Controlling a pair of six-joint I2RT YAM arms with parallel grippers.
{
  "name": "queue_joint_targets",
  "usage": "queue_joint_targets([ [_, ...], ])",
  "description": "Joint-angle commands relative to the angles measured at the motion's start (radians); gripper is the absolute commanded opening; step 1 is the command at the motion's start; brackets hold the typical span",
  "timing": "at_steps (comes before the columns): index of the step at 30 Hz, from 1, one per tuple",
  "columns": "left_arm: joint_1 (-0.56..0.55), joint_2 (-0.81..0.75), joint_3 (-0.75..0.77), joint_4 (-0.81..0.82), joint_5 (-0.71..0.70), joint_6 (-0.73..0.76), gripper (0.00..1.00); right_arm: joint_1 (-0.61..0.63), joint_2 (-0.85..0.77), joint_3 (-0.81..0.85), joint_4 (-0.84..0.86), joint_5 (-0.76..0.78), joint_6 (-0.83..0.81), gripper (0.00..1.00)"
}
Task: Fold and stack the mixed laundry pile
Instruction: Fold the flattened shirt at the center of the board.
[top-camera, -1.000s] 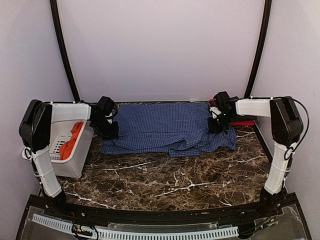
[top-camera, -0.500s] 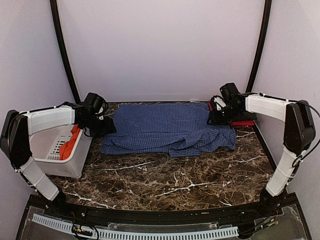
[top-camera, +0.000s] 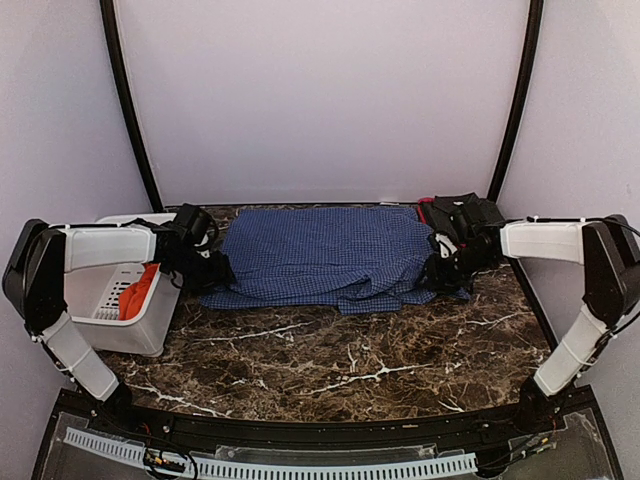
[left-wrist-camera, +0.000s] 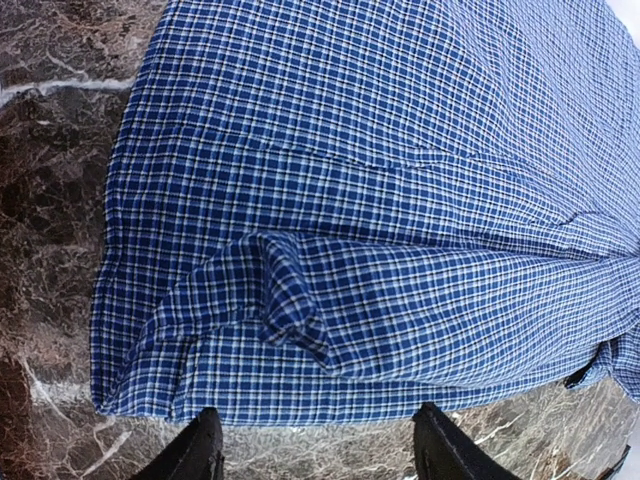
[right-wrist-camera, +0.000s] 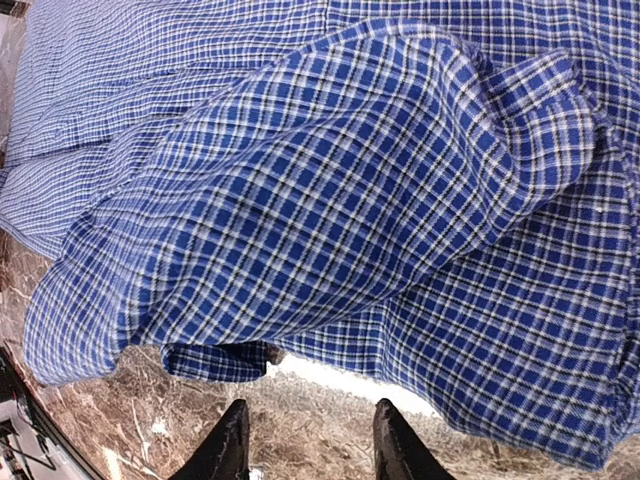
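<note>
Brown marble table (top-camera: 350, 365) (white-veined), blue checked shirt (top-camera: 330, 250) spread across its far side, white slotted basket (top-camera: 140, 335) at left edge

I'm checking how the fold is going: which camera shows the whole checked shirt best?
The top external view: the checked shirt lies there whole, spread across the marble table. The left wrist view shows only one edge with a raised crease; the right wrist view only a bunched, folded-over flap.

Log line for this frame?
blue checked shirt spread on table | orange garment in basket | left claw open, empty | right claw open, empty
</note>
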Motion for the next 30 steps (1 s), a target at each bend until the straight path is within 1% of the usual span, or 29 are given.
queue_joint_targets([
  [1, -0.006, 0.004, -0.012, 0.031, 0.007, -0.016, 0.64, -0.003, 0.045, -0.027, 0.149, -0.02, 0.074, 0.39],
  [3, -0.006, 0.007, -0.007, 0.028, -0.003, -0.011, 0.64, -0.006, 0.077, -0.016, 0.165, 0.007, 0.08, 0.39],
  [6, -0.006, 0.011, 0.001, 0.026, -0.017, -0.004, 0.64, -0.02, 0.135, 0.006, 0.2, 0.002, 0.093, 0.4],
  [9, -0.006, 0.016, 0.009, 0.027, -0.016, -0.007, 0.65, -0.035, 0.177, 0.024, 0.233, -0.016, 0.107, 0.44],
  [13, -0.006, 0.016, 0.007, 0.052, 0.005, -0.019, 0.67, -0.043, 0.201, 0.043, 0.256, -0.03, 0.128, 0.47],
  [17, -0.006, 0.015, -0.005, 0.082, 0.02, -0.033, 0.67, -0.047, 0.213, 0.057, 0.283, -0.049, 0.142, 0.48],
  [26, -0.006, 0.018, -0.005, 0.088, 0.003, -0.03, 0.68, -0.075, 0.234, 0.037, 0.411, -0.121, 0.193, 0.45],
  [28, -0.004, 0.022, -0.008, 0.088, -0.004, -0.032, 0.68, -0.076, 0.242, 0.043, 0.421, -0.129, 0.196, 0.43],
  [30, -0.002, 0.023, -0.017, 0.091, -0.004, -0.042, 0.67, -0.077, 0.245, 0.044, 0.438, -0.142, 0.2, 0.36],
])
